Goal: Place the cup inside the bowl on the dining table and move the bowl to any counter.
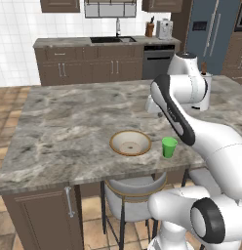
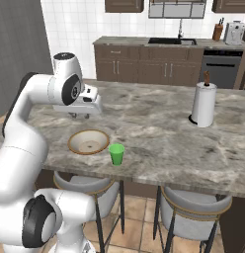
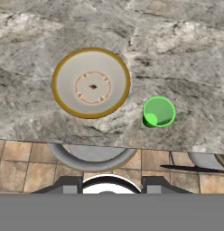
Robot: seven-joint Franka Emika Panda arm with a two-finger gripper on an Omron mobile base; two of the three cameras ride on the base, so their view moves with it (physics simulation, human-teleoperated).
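Green cup [image 1: 169,147] stands upright on the table [image 1: 69,122], just beside the bowl [image 1: 130,142] on its right, a sliver of marble between them. Both sit close to the near edge, above a stool [image 1: 135,193]. Cup mouth up, empty. Bowl empty too, cream inside, brown rim, a reddish ring at its centre in the hand view.

Gripper [image 2: 80,115] hangs high over the table, behind the bowl, well apart from both items. Nothing between the fingers. How wide they stand, I cannot tell: tips barely show at the bottom of the hand view.

Judgement: arm is poised for the first pick; cup not yet grasped, bowl not yet loaded. Height gives a look down on both pieces before descent.

Room: open marble left of and behind the bowl, good for approach from above. Near edge is the hazard; a nudge toward the stools could tip the cup off. The narrow gap between cup and bowl leaves little space for a finger on that side. Towel roll [image 2: 204,105] stands far right, out of the way. Counter [image 1: 98,41] lies beyond, along the tiled wall.
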